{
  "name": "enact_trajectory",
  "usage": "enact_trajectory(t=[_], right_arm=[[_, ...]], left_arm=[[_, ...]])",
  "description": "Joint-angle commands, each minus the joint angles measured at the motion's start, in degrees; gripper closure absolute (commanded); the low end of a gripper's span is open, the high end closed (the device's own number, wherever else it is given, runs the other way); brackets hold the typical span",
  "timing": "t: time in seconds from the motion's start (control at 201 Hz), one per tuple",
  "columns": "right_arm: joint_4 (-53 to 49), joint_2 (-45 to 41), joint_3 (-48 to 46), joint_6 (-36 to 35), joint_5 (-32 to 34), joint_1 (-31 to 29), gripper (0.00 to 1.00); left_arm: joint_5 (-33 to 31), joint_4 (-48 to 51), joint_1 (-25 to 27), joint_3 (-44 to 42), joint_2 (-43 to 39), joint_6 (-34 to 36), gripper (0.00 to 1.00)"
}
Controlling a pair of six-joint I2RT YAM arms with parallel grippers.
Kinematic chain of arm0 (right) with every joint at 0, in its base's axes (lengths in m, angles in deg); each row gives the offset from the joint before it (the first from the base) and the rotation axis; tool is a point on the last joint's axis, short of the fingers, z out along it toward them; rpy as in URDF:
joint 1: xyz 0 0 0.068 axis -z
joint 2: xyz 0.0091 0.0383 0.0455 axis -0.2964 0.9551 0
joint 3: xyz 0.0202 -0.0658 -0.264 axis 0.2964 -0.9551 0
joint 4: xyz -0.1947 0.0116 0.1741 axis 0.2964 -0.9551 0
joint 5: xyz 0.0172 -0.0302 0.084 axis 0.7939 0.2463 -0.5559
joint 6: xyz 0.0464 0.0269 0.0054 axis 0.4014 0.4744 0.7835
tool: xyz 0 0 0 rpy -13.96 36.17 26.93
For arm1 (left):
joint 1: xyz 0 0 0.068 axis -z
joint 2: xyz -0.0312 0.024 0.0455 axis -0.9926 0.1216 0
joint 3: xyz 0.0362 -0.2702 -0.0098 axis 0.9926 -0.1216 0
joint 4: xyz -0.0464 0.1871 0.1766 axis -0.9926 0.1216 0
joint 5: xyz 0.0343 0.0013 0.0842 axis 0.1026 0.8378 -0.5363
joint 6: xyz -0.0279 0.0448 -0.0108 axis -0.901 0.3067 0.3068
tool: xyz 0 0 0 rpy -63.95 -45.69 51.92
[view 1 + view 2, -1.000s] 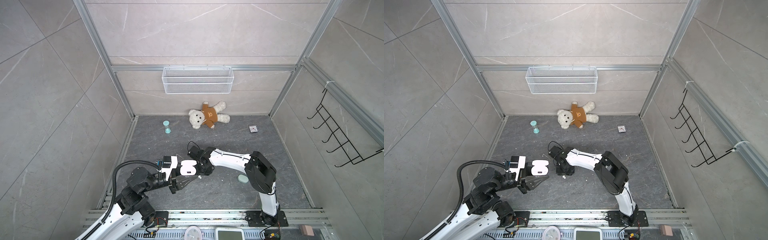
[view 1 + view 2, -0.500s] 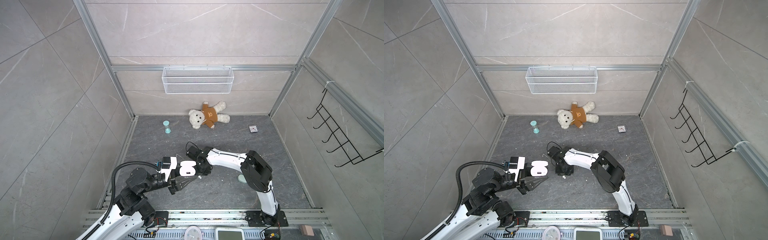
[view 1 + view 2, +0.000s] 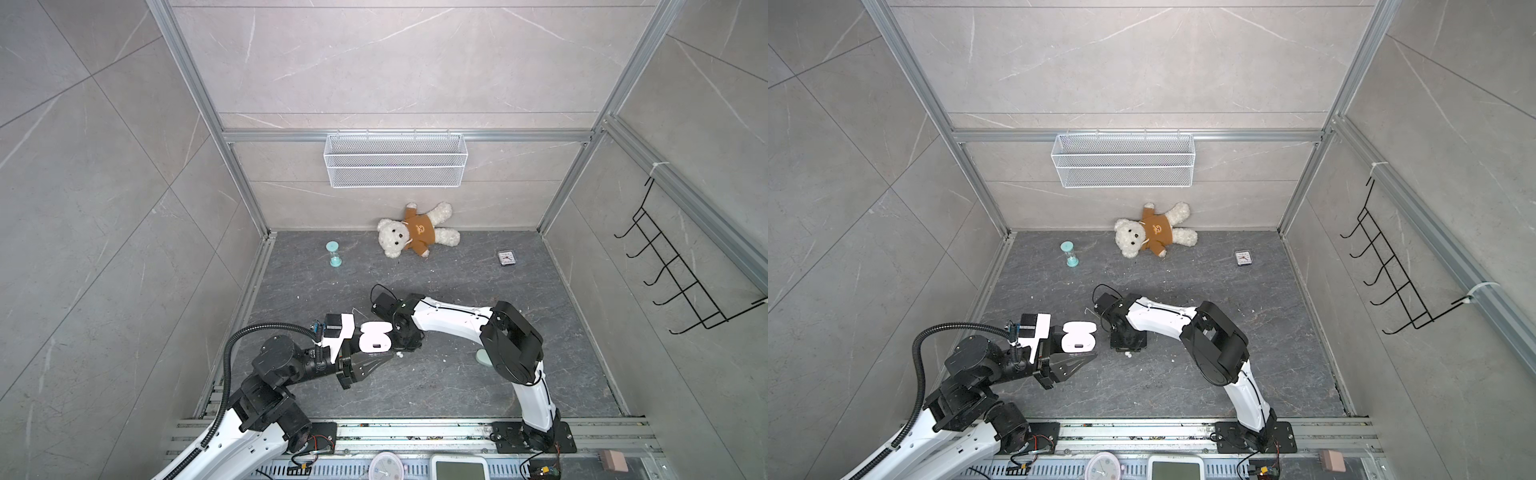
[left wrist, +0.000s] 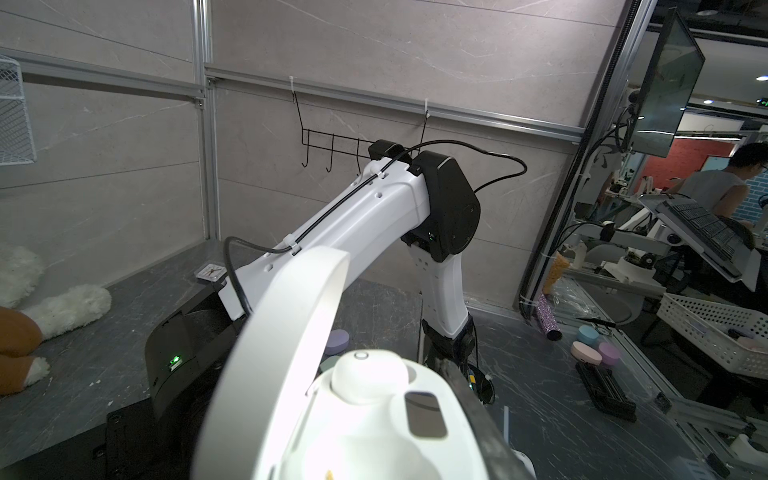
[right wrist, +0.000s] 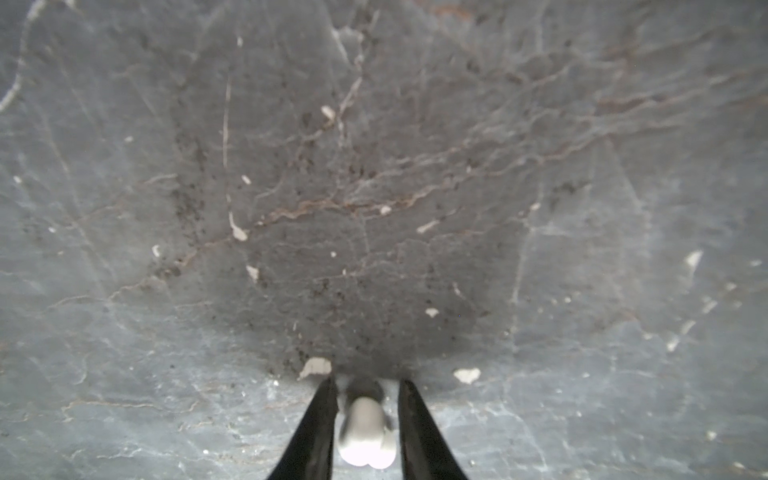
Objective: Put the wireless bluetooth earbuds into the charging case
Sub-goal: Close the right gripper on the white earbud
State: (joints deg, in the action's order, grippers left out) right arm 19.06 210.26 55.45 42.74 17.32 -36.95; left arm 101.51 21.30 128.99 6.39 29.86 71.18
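Holding open white charging case [image 3: 376, 332], your left gripper [image 3: 374, 351] was clamped on it; your right gripper [image 5: 365, 380] straddled white earbud [image 5: 365, 432] on floor [image 5: 374, 166], pinch not determinable

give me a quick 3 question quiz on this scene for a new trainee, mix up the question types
1. What does the left gripper hold?
A) teddy bear
B) white charging case
C) hourglass

2. True or false: the case's lid is shut.

3. Fill in: the right gripper is down at the grey tabletop with one finger on each side of a white ____.

Key
1. B
2. False, the lid stands open.
3. earbud; whether the fingers pinch it yet cannot be told.
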Motion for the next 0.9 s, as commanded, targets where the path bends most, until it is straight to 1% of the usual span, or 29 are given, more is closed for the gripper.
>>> enact_trajectory(t=[0.0, 0.458, 0.622, 0.891], right_arm=[[-2.6, 1.0, 0.8, 0.0, 0.1, -0.8, 0.71], [-2.8, 1.5, 0.7, 0.0, -0.5, -1.2, 0.72], [-2.8, 1.6, 0.5, 0.0, -0.4, -1.1, 0.74], [-2.8, 1.6, 0.3, -0.1, -0.4, -1.2, 0.82]], left_arm=[[-0.5, -2.0, -0.2, 0.3, -0.1, 1.3, 0.82], [-0.5, -2.2, -0.2, 0.1, -0.1, 1.1, 0.82], [-0.6, -2.1, -0.2, 0.0, -0.3, 1.1, 0.82], [-0.5, -2.2, -0.2, 0.0, -0.1, 1.1, 0.82]])
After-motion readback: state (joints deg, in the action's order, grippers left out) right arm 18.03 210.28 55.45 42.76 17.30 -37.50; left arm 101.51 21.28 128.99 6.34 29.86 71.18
